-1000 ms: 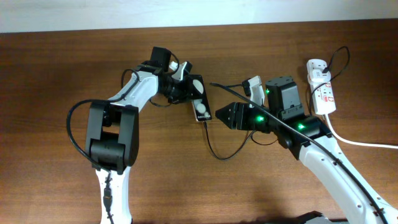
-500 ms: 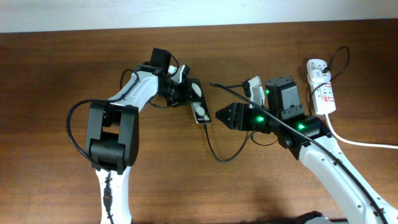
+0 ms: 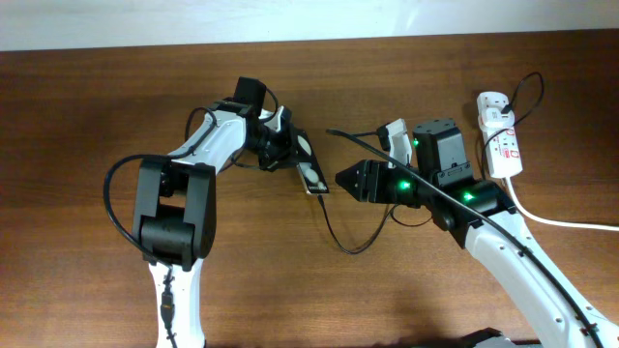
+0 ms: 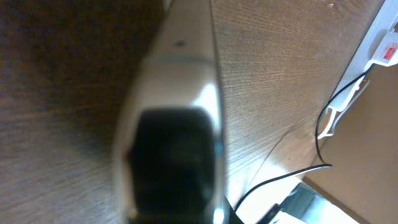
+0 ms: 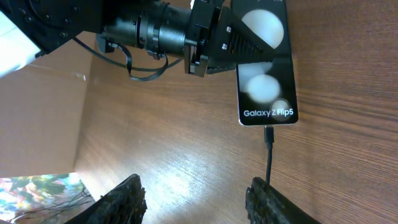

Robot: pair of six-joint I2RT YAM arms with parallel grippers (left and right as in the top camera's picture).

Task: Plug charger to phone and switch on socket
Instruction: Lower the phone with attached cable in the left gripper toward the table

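Note:
The phone [image 3: 311, 170] is a black smartphone held at its left long side by my left gripper [image 3: 288, 145], which is shut on it and tilts it up on edge. In the right wrist view the phone [image 5: 266, 68] shows white text at its near end. The charger's plug [image 5: 268, 134] sits in the port there. The charger cable [image 3: 338, 237] loops over the table. My right gripper [image 3: 340, 181] is open and empty just right of the phone's plugged end, its fingers [image 5: 199, 199] clear of the cable. The socket [image 3: 501, 135] lies at the far right.
The socket's thick white cord [image 3: 566, 221] runs off to the right edge. The left wrist view is filled by a blurred pale and black shape close to the lens, with the socket [image 4: 387, 51] and thin cable [image 4: 323, 121] beyond. A wall edge runs along the table's back.
My left gripper has rolled the phone from lying flat to tilted on its edge and shifted it slightly nearer. The right arm has not moved.

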